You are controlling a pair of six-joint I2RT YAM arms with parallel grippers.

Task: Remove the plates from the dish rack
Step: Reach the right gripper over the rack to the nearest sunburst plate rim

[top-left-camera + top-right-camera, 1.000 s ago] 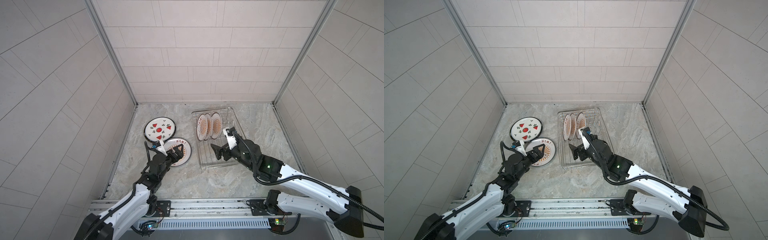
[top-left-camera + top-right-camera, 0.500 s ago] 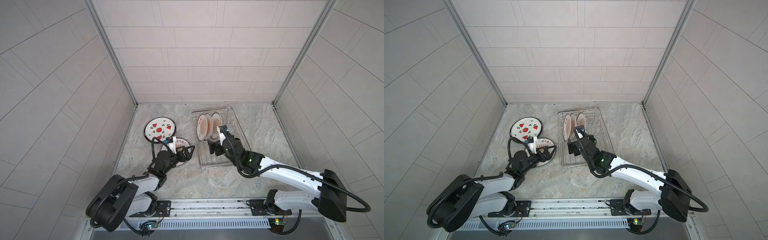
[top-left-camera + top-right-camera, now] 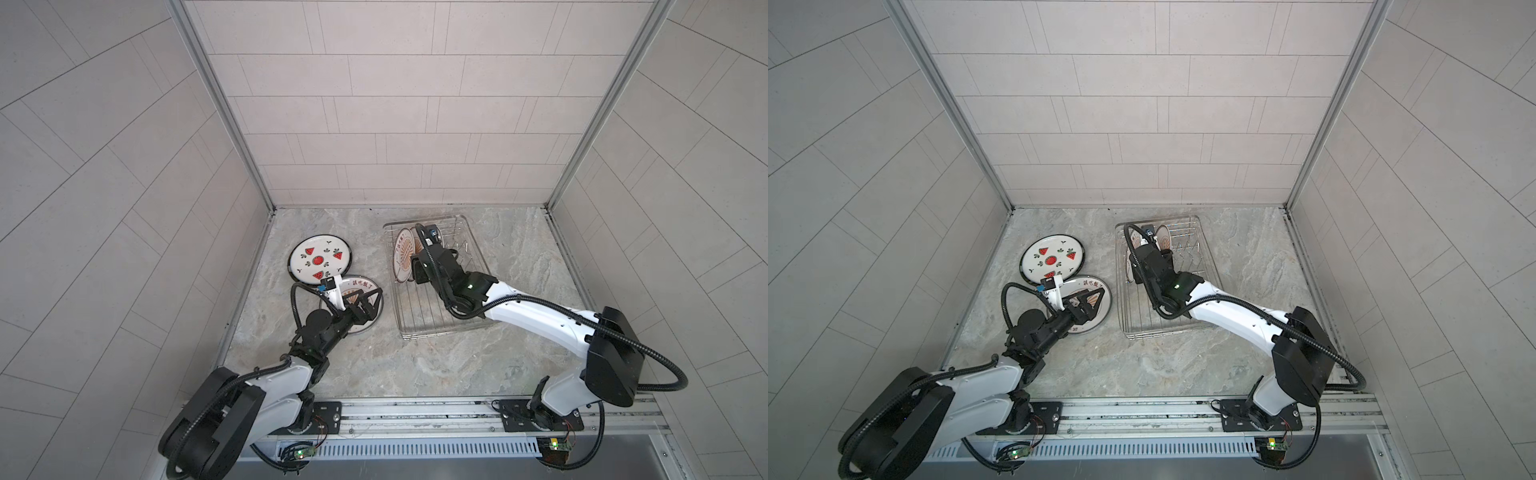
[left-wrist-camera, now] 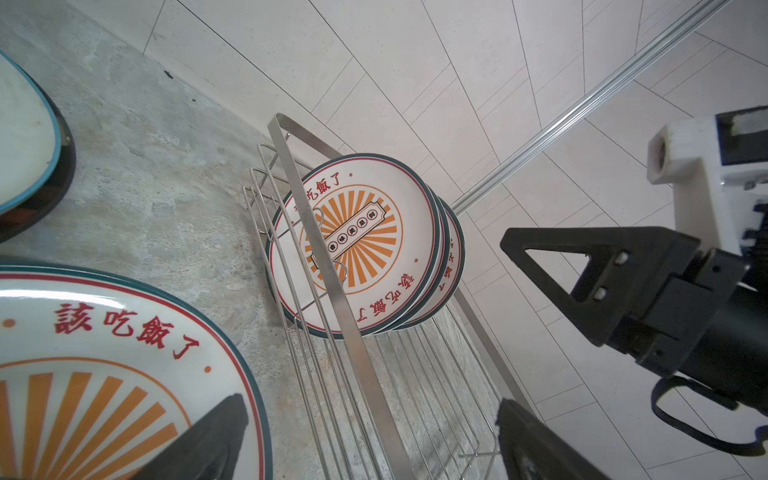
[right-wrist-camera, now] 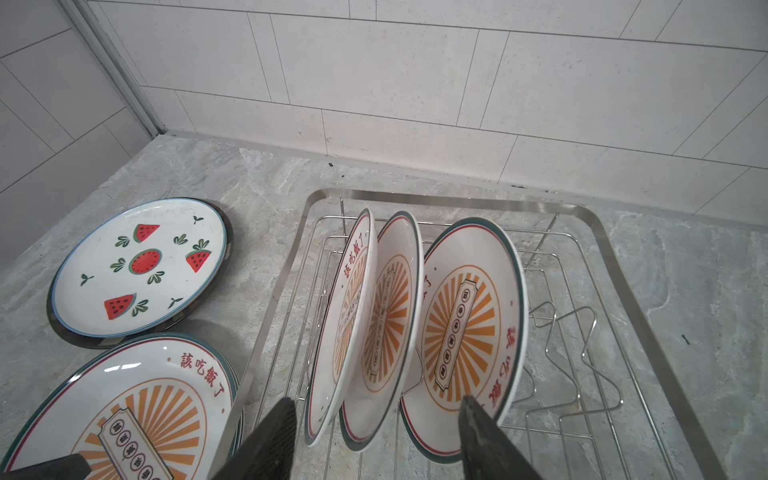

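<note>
Three sunburst plates [image 5: 465,324] stand on edge at the far end of the silver wire dish rack [image 5: 623,291], also seen in the left wrist view as plates [image 4: 357,245]. My right gripper [image 5: 376,440] is down in the rack [image 3: 440,328], open, its fingers either side of the three plates' near edges. One finger [image 5: 486,440] overlaps the nearest plate's face. A watermelon plate [image 3: 319,259] and a stack of sunburst plates [image 3: 365,284] lie flat on the table left of the rack. My left gripper [image 3: 365,303] hovers open and empty over that stack [image 4: 104,374].
The rack's upright prongs [image 5: 561,345] on the plates' right side hold nothing. Tiled walls close in the marble table [image 3: 415,365] at the back and on both sides. The right arm [image 3: 519,311] lies across the rack's near half.
My right gripper has moved farther into the rack toward the standing plates and its jaws have narrowed. The left gripper has shifted slightly right over the flat sunburst stack.
</note>
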